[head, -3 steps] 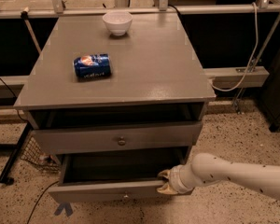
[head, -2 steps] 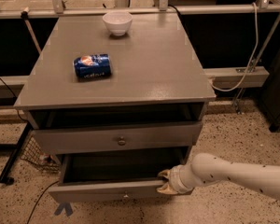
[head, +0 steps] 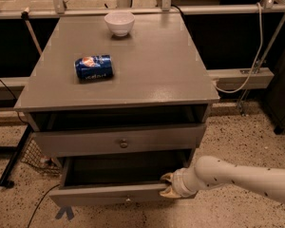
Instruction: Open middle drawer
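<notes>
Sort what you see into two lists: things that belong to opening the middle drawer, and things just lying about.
Belongs to the job: middle drawer, pulled out; gripper, at its front's right end.
Just lying about: blue can, on its side; white bowl; both on the cabinet top.

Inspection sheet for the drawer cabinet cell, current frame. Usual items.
Surface: grey cabinet top, carrying two items.
Job's things: middle drawer pulled out, dark box interior exposed; top drawer sits further back.
Clutter: white bowl upright near the back edge; blue can lying on its side, apart from the bowl.
Grippers: gripper at the right end of the middle drawer's front panel.
Cables: white cable hanging at right, behind the cabinet.
Surroundings: speckled floor; wire mesh left of the cabinet.
</notes>
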You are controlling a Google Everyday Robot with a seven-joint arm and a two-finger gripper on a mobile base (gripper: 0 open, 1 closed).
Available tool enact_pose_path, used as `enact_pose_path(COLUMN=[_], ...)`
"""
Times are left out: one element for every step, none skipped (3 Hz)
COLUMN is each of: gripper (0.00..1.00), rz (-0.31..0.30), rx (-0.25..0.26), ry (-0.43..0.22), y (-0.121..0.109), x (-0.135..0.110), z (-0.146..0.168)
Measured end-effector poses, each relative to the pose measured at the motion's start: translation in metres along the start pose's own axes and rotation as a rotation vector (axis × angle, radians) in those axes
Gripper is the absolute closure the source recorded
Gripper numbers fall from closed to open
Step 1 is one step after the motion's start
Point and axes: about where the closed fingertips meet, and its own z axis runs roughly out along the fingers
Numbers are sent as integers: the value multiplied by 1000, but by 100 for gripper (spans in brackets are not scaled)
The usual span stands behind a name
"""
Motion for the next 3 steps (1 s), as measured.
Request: enact_pose_path(gripper=[100,100,100], rz=[0,0,0], rx=[0,0,0], ry=[0,0,0], y=[0,0,0], x=[0,0,0], z=[0,0,0])
